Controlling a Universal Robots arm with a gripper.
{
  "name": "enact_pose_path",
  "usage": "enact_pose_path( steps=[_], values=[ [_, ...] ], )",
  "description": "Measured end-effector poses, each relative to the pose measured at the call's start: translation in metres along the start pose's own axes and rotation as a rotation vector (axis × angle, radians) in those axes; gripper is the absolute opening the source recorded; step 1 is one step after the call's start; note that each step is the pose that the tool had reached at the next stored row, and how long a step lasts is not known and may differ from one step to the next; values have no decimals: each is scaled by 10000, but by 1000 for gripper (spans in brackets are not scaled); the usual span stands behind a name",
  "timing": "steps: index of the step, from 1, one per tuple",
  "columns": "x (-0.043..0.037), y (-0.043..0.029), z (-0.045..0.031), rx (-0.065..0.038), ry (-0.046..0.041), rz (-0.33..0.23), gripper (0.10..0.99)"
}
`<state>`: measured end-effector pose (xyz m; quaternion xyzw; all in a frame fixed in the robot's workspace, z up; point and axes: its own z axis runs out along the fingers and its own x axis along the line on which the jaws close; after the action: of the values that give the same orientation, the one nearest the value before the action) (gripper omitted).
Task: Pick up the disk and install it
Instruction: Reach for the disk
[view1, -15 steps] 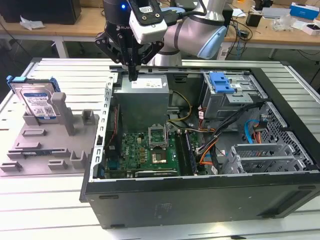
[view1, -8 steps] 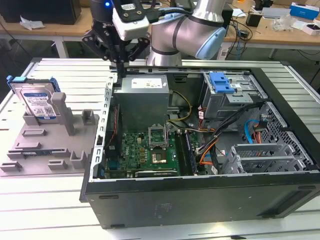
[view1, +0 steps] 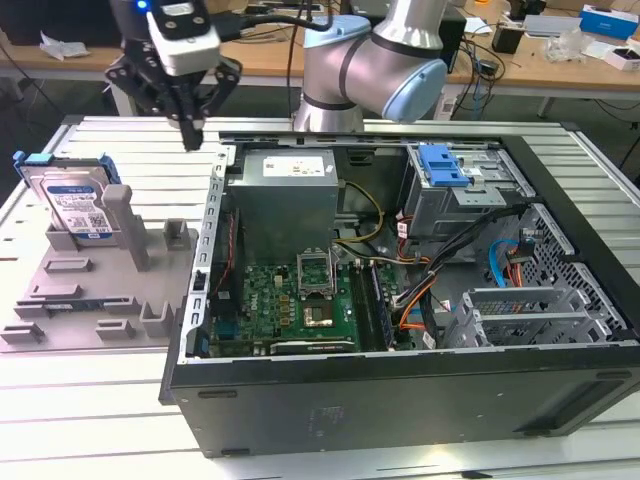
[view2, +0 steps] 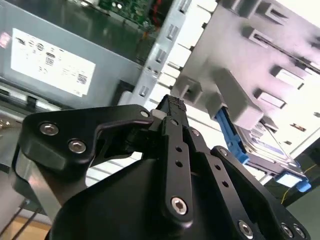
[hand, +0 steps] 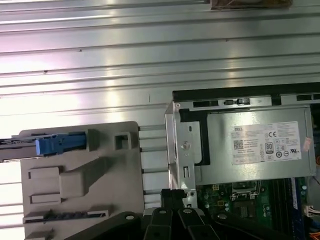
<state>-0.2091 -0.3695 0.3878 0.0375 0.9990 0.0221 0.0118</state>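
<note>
Claw (view1: 191, 136) pinched together, empty, hanging apart from disk (view1: 75, 205)

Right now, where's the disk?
The disk stands on edge in the grey holder at the exterior view's left, outside the PC case; the gripper is apart from it.

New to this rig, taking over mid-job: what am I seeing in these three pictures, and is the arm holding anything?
One robot arm with a gripper. The exterior view watches from off the arm; both wrist views ride on the arm and look past the gripper. On the table lie an open computer case and a grey holder, with the disk standing in it. The gripper is shut on nothing and hangs near the case's edge, apart from the disk.
</note>
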Motion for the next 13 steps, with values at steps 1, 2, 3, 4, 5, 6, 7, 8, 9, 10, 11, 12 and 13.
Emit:
enact_pose_path(
  steps=[1,2,3,4,5,6,7,8,9,10,11,12,13],
  values=[
    [63,9,3,0,0,-3,106],
    [125,19,6,0,0,-1,106],
    [188,31,10,0,1,-1,106],
    [272,50,16,0,1,0,106],
    [309,60,19,0,1,0,106],
    [344,70,22,0,1,-2,106],
    [409,88,28,0,0,-1,106],
    [443,98,31,1,1,0,106],
    [482,108,34,1,1,-2,106],
    [524,117,37,0,1,-3,106],
    [567,126,41,0,0,-1,106],
    [611,134,44,0,1,0,106],
    [661,140,47,1,1,-2,106]
  ],
)
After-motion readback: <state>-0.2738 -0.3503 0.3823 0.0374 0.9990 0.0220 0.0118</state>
